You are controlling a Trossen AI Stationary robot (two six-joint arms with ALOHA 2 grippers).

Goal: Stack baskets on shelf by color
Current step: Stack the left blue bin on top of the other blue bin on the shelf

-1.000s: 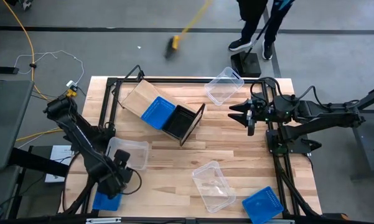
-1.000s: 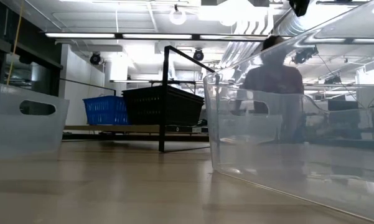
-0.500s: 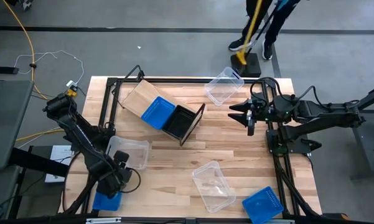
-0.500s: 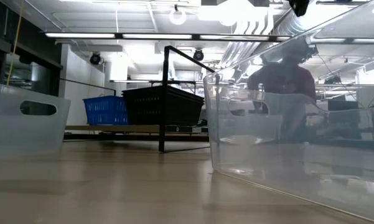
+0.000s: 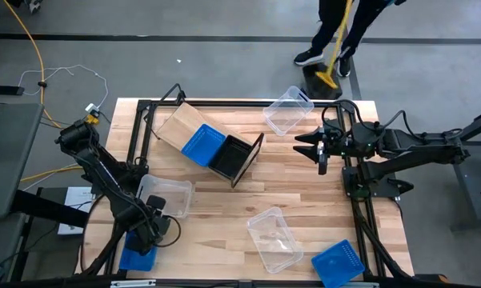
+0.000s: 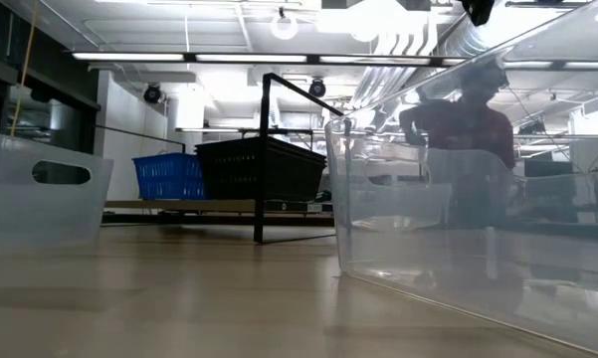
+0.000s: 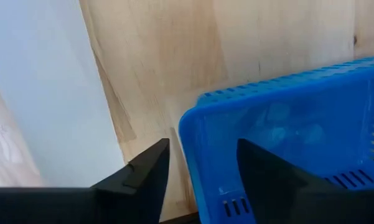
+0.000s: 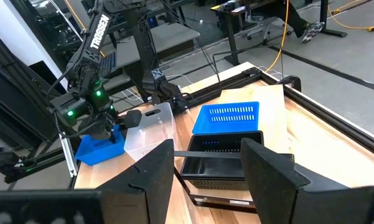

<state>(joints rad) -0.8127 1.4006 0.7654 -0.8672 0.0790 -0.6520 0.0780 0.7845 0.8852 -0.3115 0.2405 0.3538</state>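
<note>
The left gripper [image 7: 199, 165] hangs at the near left corner of the pale plank bench [image 5: 304, 192], its dark wedge-shaped fingers [image 7: 143, 177] parted astride the perforated rim of a glossy blue basket [image 5: 136, 258] without pinching it. The wood-panelled, black-framed shelf [image 5: 176, 122] stands upright, holding a blue basket [image 5: 202, 144] and a slatted black basket [image 5: 230, 155]. The right gripper [image 5: 304, 146] waits mid-air, fingers [image 8: 150, 177] apart, holding nothing.

Overhead view: the shelf [image 5: 210, 142] stands upright on the wooden surface [image 5: 304, 200] holding a blue basket [image 5: 202, 145] and a black basket [image 5: 231, 157], while the left tool [image 5: 148, 234] sits over another blue basket [image 5: 136, 258].
</note>
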